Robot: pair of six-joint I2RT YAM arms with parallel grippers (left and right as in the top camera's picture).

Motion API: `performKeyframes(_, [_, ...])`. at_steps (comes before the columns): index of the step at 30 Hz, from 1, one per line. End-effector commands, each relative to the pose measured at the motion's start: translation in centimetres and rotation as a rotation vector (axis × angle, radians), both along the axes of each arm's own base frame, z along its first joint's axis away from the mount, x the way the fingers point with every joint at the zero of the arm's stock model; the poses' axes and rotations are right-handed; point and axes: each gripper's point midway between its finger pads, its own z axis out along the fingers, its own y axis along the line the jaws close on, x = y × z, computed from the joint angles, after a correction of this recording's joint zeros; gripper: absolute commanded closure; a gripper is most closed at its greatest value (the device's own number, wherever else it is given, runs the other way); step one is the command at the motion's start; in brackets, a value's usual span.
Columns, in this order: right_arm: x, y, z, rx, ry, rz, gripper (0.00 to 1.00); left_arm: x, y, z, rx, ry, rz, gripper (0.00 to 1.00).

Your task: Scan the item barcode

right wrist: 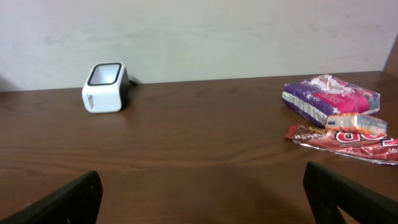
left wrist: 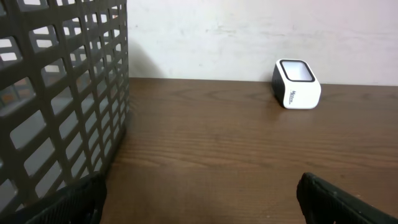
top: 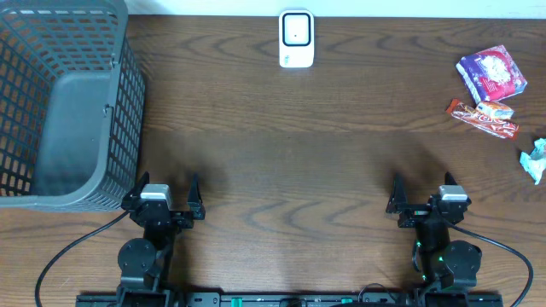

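Two grippers sit nearest, the left gripper (top: 168, 184) and the right gripper (top: 423, 189), both spread wide and empty at the near edge of the table (top: 281, 170). Farther out on the right lie a red snack bar (top: 484, 118) and, just behind it, a purple packet (top: 492, 72), well apart from both arms. Both look light, soft and crinkly, with film that is likely slippery. A pinch across the bar's narrow width seems safest. Farthest back stands the white scanner (top: 296, 38).

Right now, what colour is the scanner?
Scanner: white, dark rim round its window; best in right wrist view.
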Motion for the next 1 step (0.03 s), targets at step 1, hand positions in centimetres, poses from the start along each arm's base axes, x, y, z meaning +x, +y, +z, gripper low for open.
performKeyframes(1, [-0.03, 0.09, -0.04, -0.013, 0.001, 0.000, 0.01, -0.09, 0.71, -1.59, 0.011, 0.051, 0.038, 0.02])
